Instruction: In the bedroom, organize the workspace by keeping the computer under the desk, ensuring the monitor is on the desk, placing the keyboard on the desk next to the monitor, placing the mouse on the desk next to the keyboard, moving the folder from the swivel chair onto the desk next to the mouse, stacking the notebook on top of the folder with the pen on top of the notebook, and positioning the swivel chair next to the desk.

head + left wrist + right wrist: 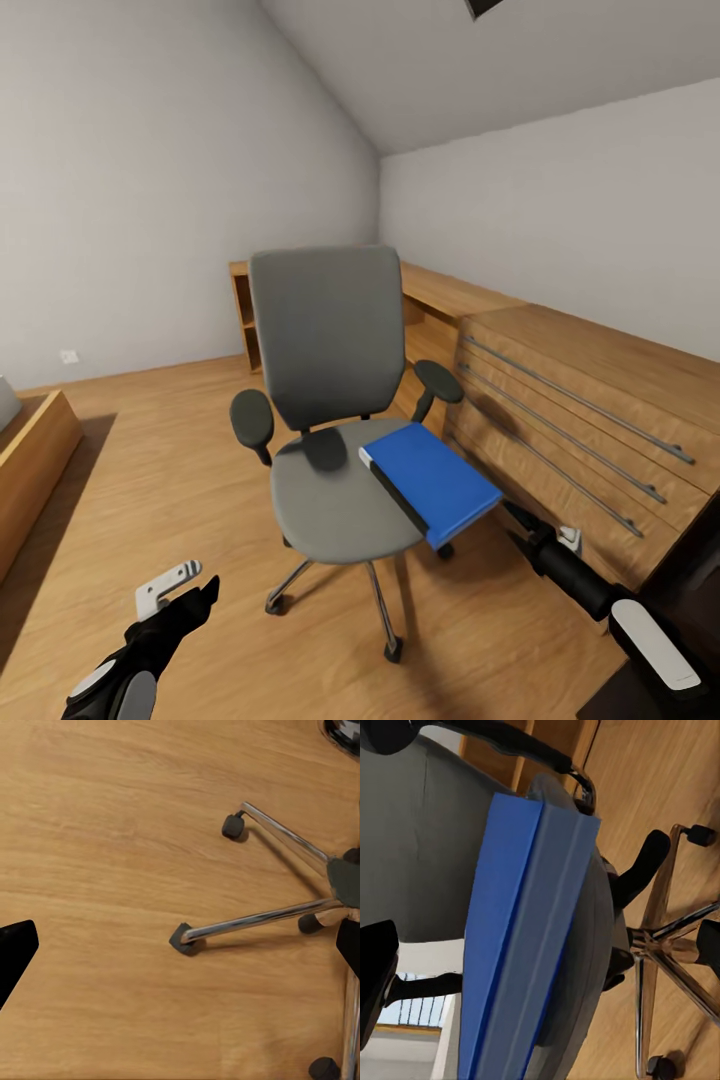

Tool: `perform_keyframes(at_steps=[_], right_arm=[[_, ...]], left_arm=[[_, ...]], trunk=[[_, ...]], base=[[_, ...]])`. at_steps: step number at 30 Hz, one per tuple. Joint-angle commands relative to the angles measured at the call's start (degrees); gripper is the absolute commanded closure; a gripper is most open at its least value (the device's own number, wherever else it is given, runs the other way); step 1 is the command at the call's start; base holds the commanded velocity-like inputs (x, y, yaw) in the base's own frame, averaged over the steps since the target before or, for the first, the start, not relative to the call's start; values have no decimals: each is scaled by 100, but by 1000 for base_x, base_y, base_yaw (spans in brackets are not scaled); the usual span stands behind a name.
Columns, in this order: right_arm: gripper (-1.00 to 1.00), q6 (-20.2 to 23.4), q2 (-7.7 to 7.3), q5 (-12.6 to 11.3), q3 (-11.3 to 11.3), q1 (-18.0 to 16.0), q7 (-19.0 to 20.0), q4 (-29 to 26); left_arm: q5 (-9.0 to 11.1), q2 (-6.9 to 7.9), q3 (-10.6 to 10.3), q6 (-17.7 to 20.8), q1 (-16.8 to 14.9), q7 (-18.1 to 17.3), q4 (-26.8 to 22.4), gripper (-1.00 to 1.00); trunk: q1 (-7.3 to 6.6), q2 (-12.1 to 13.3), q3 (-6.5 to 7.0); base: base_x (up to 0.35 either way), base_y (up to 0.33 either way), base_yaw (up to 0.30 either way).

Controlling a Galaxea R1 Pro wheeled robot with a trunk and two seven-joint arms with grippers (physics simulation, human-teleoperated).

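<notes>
The swivel chair (330, 420) stands in the open on the wooden floor (180, 480), its backrest toward the far wall, so the task's desk is not where it sits now. The blue folder (432, 480) lies flat on the chair's seat, on the side nearer the drawer unit, with one corner overhanging the seat edge; that overhang gives an easy lip to take hold of. The right gripper (530, 530) reaches toward that corner from just beside the chair, probably lining up for a grasp, and in its wrist view the folder (521, 945) lies ahead between two dark fingertips set wide apart, with nothing held. The left gripper (190, 595) hangs low, well clear of the chair, over the floor by the chair's metal base (300, 907); I cannot tell how far it is open.
</notes>
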Motion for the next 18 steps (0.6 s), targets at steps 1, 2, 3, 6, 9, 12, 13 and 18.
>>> perform_keyframes(at_steps=[1, 2, 3, 6, 9, 12, 13, 18], right_arm=[[-100, 25, -4, -58, 14, -3, 0, 4], [-100, 22, 2, -57, 14, -3, 0, 7], [-100, 21, 4, -56, 14, -3, 1, 8], [-100, 19, 7, -55, 14, -3, 1, 10], [-100, 18, 5, -55, 10, -3, 1, 11], [-100, 17, 5, -54, 7, -3, 1, 11], [-100, 17, 4, -54, 7, -3, 1, 11], [-100, 8, 4, -54, 6, -3, 1, 11]], left_arm=[[60, -3, 1, 22, -3, 38, -9, -100], [59, -3, -1, 25, -2, 38, -10, -100], [58, -3, -2, 29, -3, 38, -10, -100], [57, -2, -4, 37, -2, 39, -10, -100], [57, -2, -5, 39, -2, 40, -9, -100], [52, -3, -12, 34, -3, 41, -7, -100], [51, -3, -18, 32, -4, 41, -7, -100], [49, -2, -34, 34, -3, 41, -4, -100]], trunk=[[1, -2, -5], [1, -2, -5], [1, -2, -5], [1, -2, -5], [1, -2, -5], [1, -2, -5], [1, -2, -5], [1, -2, -5]], base=[[180, 0, 0], [115, 0, 0], [92, 0, 0], [60, 0, 0], [31, 0, 0], [40, 0, 0], [107, 0, 0], [142, 0, 0]])
